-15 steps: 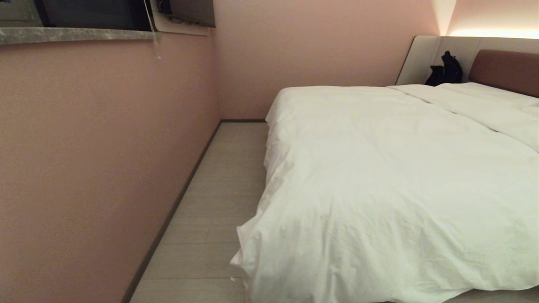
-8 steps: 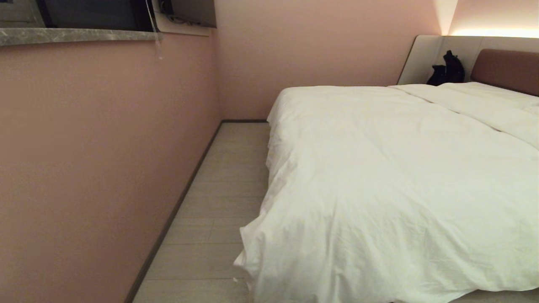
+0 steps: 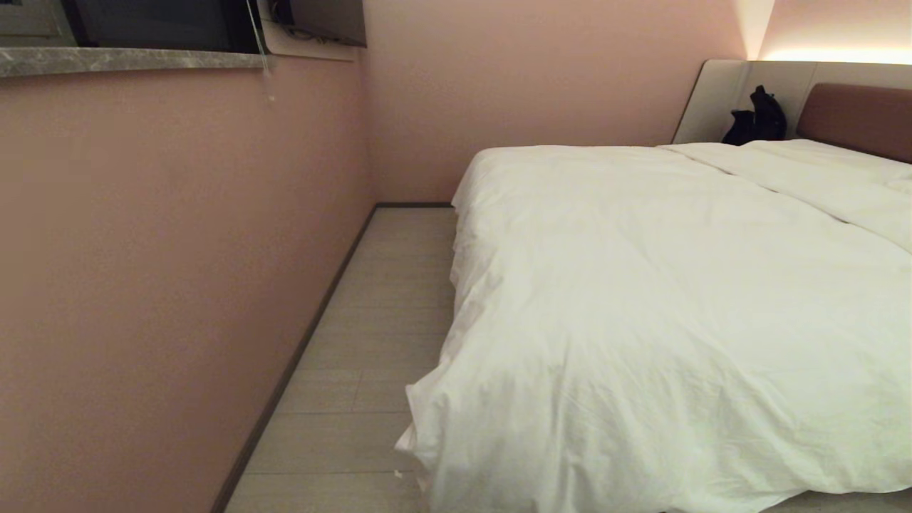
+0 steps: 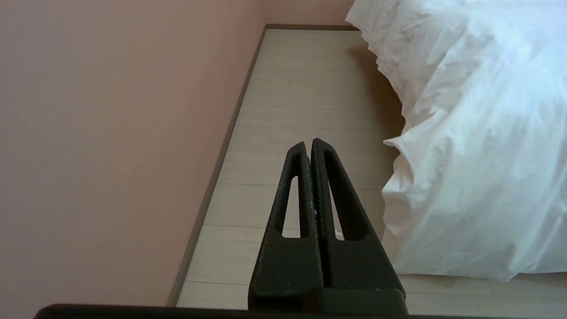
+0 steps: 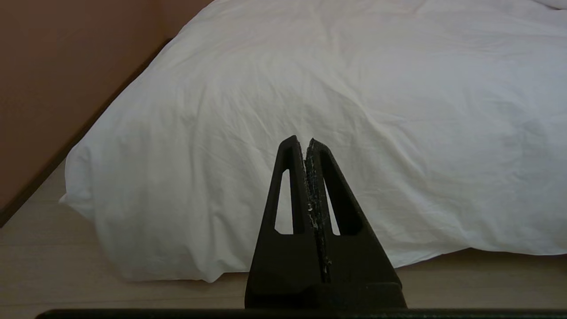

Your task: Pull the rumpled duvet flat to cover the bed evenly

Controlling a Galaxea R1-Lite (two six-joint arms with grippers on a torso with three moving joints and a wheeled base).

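The white duvet (image 3: 662, 313) lies spread over the bed, softly wrinkled, its near corner (image 3: 420, 434) hanging to the floor. Of the bed itself only the reddish-brown headboard (image 3: 855, 117) shows, at the far right. Neither arm is in the head view. My left gripper (image 4: 308, 144) is shut and empty over the floor strip, left of the duvet (image 4: 478, 133) corner. Facing the foot of the duvet (image 5: 354, 88), my right gripper (image 5: 305, 142) is shut on nothing, and apart from the cloth.
A pink wall (image 3: 164, 271) runs along the left, with a narrow strip of pale plank floor (image 3: 370, 342) between it and the bed. White pillows (image 3: 819, 171) lie by the headboard. A black object (image 3: 755, 117) stands at the far corner. A stone window ledge (image 3: 128, 60) sits high left.
The whole head view has hardly shifted since a second ago; the duvet itself has not changed.
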